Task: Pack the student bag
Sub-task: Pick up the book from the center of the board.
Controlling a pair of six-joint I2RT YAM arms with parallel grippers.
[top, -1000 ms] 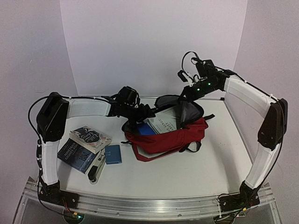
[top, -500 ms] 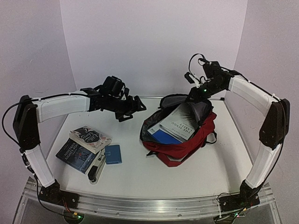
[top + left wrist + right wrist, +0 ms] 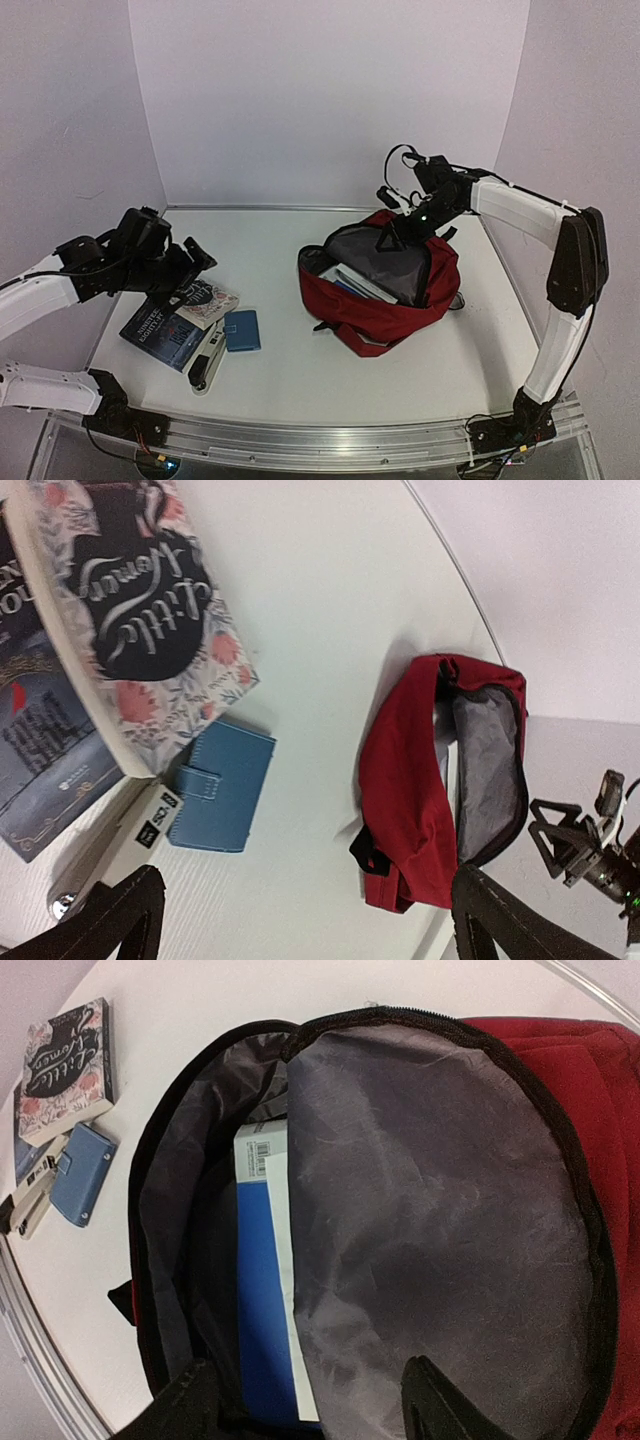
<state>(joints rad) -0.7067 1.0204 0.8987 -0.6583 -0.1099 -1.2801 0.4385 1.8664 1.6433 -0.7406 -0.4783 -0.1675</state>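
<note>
Nearest the arm bases, on the white table (image 3: 330,385), a white-and-black stapler (image 3: 207,368) lay flat, touching the near corner of a dark book (image 3: 160,332). A blue wallet (image 3: 242,330) with a snap tab lay just beside the stapler on its right. A floral-covered book (image 3: 207,302) titled "Little Women" was stacked partly on the dark book, overhanging it toward the wallet.

The left gripper (image 3: 188,268) hung above the far end of this stack. Its fingers (image 3: 120,920) stood wide apart with nothing between them. The left wrist view looked down past them onto the floral-covered book (image 3: 150,620), the wallet (image 3: 222,785) and the stapler (image 3: 130,845), with the student bag (image 3: 400,790) well apart across bare table.

The student bag (image 3: 400,305) sat at the centre-right of the table, resting on its side with its mouth open toward the left and upward. The grey lining was exposed, and a black strap trailed at the near side. Inside, a blue-and-white book (image 3: 262,1290) bearing a barcode label stood on edge against the lining, with further flat items stacked beside it in the top view.

At the far rim of the bag, the right gripper (image 3: 392,232) was positioned at the open mouth, pointing into the compartment. In the right wrist view the right gripper (image 3: 308,1370) had its fingers (image 3: 190,1405) spread apart, framing the lining and the blue-and-white book. Whether either finger touched the fabric could not be determined. The plain back wall stood beyond.
</note>
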